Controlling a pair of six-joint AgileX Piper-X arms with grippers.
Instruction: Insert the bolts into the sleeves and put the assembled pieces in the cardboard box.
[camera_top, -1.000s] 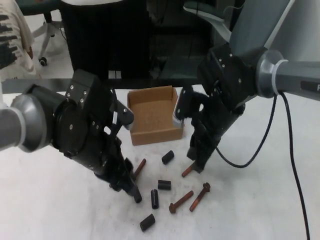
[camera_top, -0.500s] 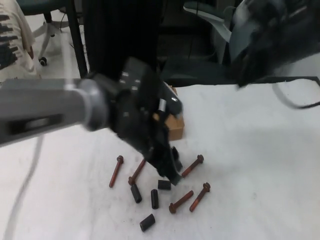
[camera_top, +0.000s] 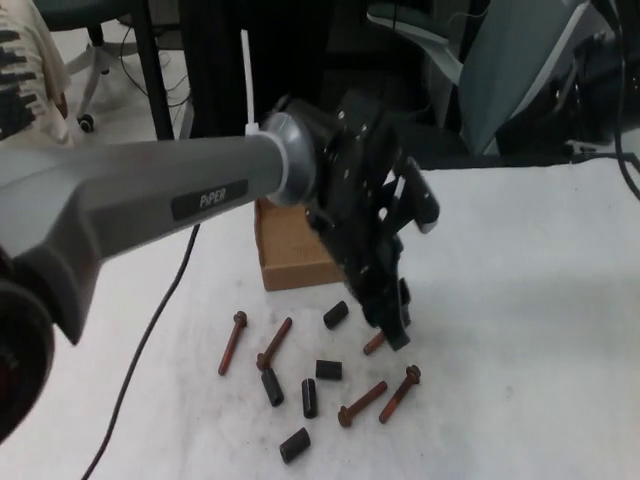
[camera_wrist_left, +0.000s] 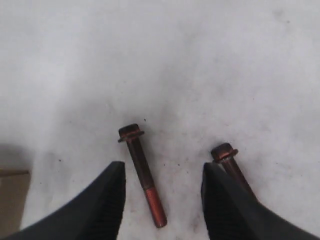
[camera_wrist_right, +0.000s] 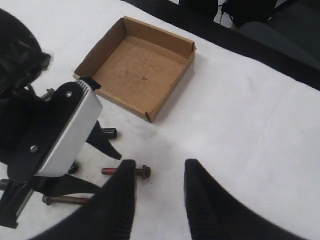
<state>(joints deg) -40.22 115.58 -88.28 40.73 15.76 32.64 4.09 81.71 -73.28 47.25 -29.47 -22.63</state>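
Left hand (camera_top: 396, 326) hangs at centre of the high view over the white counter (camera_top: 520, 320), fingers spread either side of a bolt (camera_wrist_left: 143, 172), a second bolt (camera_wrist_left: 225, 153) just beside one finger. Other bolts (camera_top: 362, 403) and black sleeves (camera_top: 329, 369) lie scattered below the box (camera_top: 285, 262). Right hand (camera_wrist_right: 159, 195), also spread, hovers over the counter near the box.

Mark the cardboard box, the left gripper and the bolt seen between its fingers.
cardboard box (camera_wrist_right: 140, 67), right wrist view, on its bare floor.
left gripper (camera_wrist_left: 163, 170), left wrist view, midway between fingertips.
bolt (camera_wrist_left: 142, 167), left wrist view, on its shank.
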